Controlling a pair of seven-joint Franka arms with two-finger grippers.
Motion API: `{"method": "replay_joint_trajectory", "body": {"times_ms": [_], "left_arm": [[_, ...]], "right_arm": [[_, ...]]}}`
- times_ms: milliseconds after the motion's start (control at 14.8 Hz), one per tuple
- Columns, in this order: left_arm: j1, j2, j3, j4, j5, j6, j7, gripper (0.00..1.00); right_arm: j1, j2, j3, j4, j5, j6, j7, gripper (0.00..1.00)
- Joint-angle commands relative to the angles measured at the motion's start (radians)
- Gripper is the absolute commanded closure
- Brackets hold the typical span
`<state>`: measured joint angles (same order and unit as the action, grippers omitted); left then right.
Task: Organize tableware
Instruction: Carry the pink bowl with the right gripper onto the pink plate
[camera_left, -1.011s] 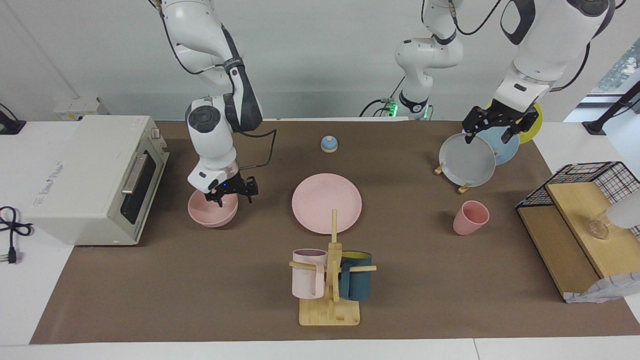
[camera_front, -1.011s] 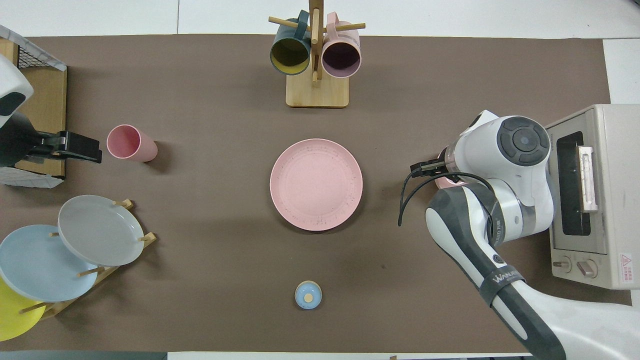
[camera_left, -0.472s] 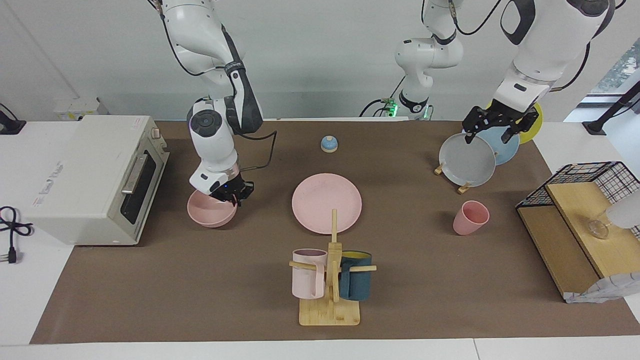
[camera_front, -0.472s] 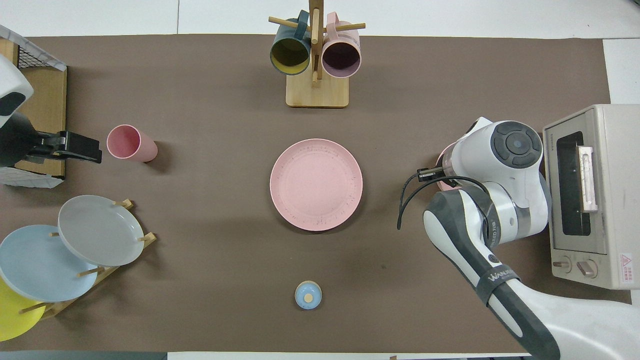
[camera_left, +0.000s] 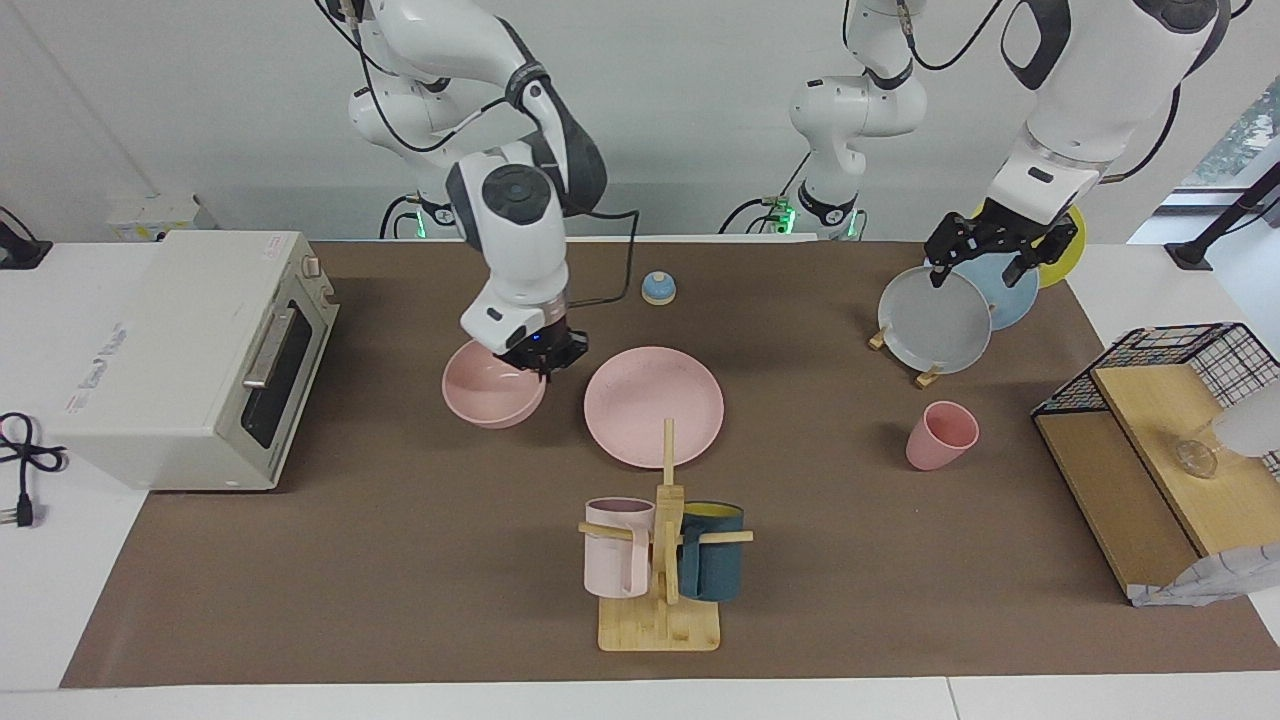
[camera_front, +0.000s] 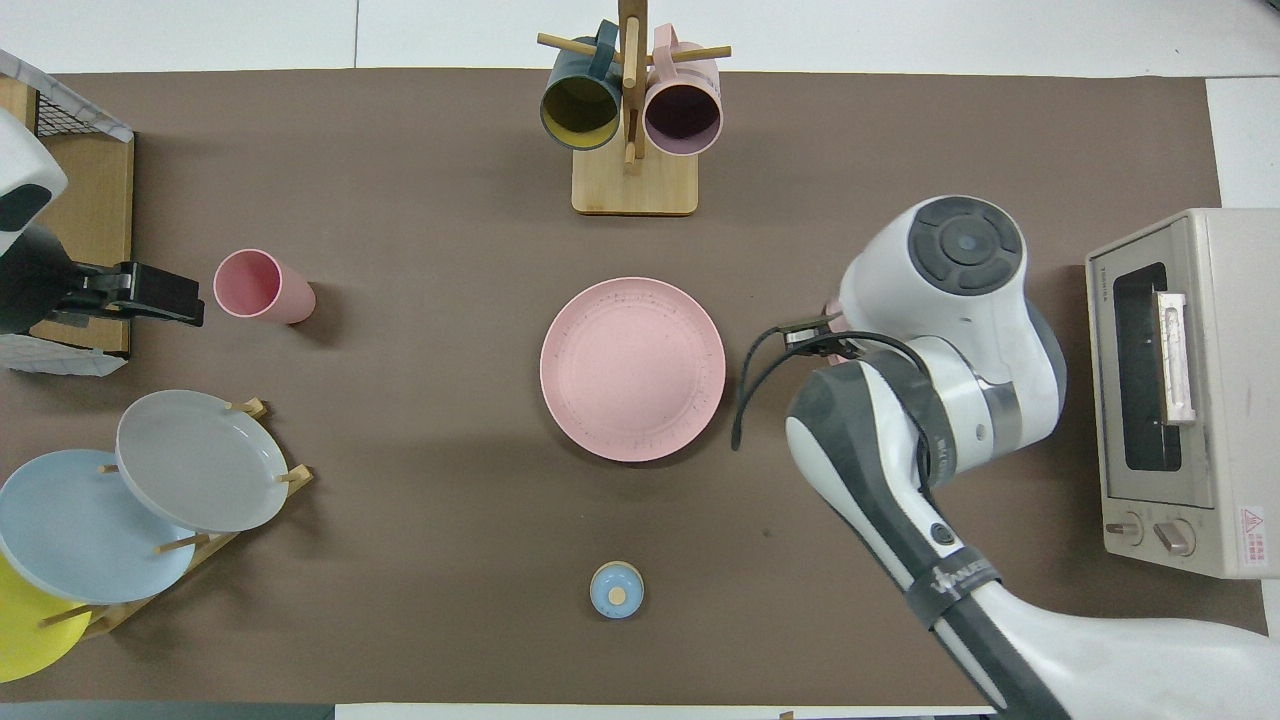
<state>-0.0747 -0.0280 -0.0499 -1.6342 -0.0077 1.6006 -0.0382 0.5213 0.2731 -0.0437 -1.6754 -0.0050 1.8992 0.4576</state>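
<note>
**A:** Since a second ago the bowl (camera_left: 492, 393) has travelled from in front of the toaster oven (camera_left: 180, 350) toward the table's middle, carried by the right gripper (camera_left: 545, 360). It now hangs tilted at about nine o'clock of the plate (camera_left: 653, 405), just beside its rim.

**B:** How is it held?

**A:** The fingers are pinched tight on the bowl's rim at the side toward the plate. The left gripper (camera_left: 1000, 258) waits high up on the cup's side of the table, jaws spread wide, holding nothing. The cup (camera_left: 940, 434) stands alone at about three o'clock of the plate, well apart.

**B:** So the bowl goes onto the plate?

**A:** That's my reading. A one-sided rim pinch lets the bowl droop, so I'd carry it on slowly, level it over the plate's centre, lower until the base sits flat, and only then let go. Dropping it tilted could make it rock or skid.

**B:** And the surfaces?

**A:** All three pieces are matte pink and look hard and smooth. The plate is wide, shallow and faintly speckled, with a low raised rim that should keep the bowl's rounded base from wandering. The cup is tapered, without a handle, narrower at its foot.
</note>
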Motion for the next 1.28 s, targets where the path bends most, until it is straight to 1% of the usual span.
{"method": "replay_joint_trajectory", "body": {"times_ms": [0, 67, 135, 202, 270, 472, 742, 876, 944, 1146, 1213], "left_arm": [[0.003, -0.029, -0.004, -0.029, 0.023, -0.004, 0.001, 0.0], [0.003, -0.029, -0.004, -0.029, 0.023, -0.004, 0.001, 0.0], [0.004, -0.029, -0.004, -0.029, 0.023, -0.004, 0.001, 0.0], [0.003, -0.029, -0.004, -0.029, 0.023, -0.004, 0.001, 0.0], [0.003, -0.029, -0.004, -0.029, 0.023, -0.005, 0.001, 0.0], [0.004, -0.03, -0.004, -0.027, 0.022, -0.005, -0.006, 0.0], [0.004, -0.03, -0.002, -0.03, 0.022, 0.013, 0.0, 0.0], [0.004, -0.021, -0.002, -0.032, 0.022, 0.039, 0.003, 0.0], [0.006, -0.007, -0.002, -0.03, 0.022, 0.05, 0.003, 0.0], [0.006, 0.087, -0.002, -0.027, 0.023, 0.131, 0.006, 0.0], [0.004, 0.142, -0.002, -0.018, 0.029, 0.159, 0.006, 0.0]], "right_arm": [[0.092, 0.214, -0.001, 0.309, -0.004, -0.126, 0.157, 1.0], [0.117, 0.268, -0.001, 0.386, -0.001, -0.132, 0.191, 1.0], [0.138, 0.3, 0.001, 0.419, -0.003, -0.121, 0.213, 1.0], [0.163, 0.322, 0.001, 0.425, -0.001, -0.088, 0.252, 1.0], [0.183, 0.328, 0.001, 0.418, -0.003, -0.036, 0.297, 1.0], [0.189, 0.327, 0.002, 0.373, 0.006, 0.035, 0.312, 1.0], [0.218, 0.333, 0.004, 0.321, 0.008, 0.078, 0.323, 1.0], [0.22, 0.333, 0.005, 0.316, 0.01, 0.086, 0.357, 1.0], [0.223, 0.331, 0.007, 0.313, 0.01, 0.09, 0.362, 1.0], [0.218, 0.331, 0.007, 0.296, 0.011, 0.097, 0.362, 1.0], [0.217, 0.328, 0.007, 0.298, 0.016, 0.094, 0.362, 0.9]]}}
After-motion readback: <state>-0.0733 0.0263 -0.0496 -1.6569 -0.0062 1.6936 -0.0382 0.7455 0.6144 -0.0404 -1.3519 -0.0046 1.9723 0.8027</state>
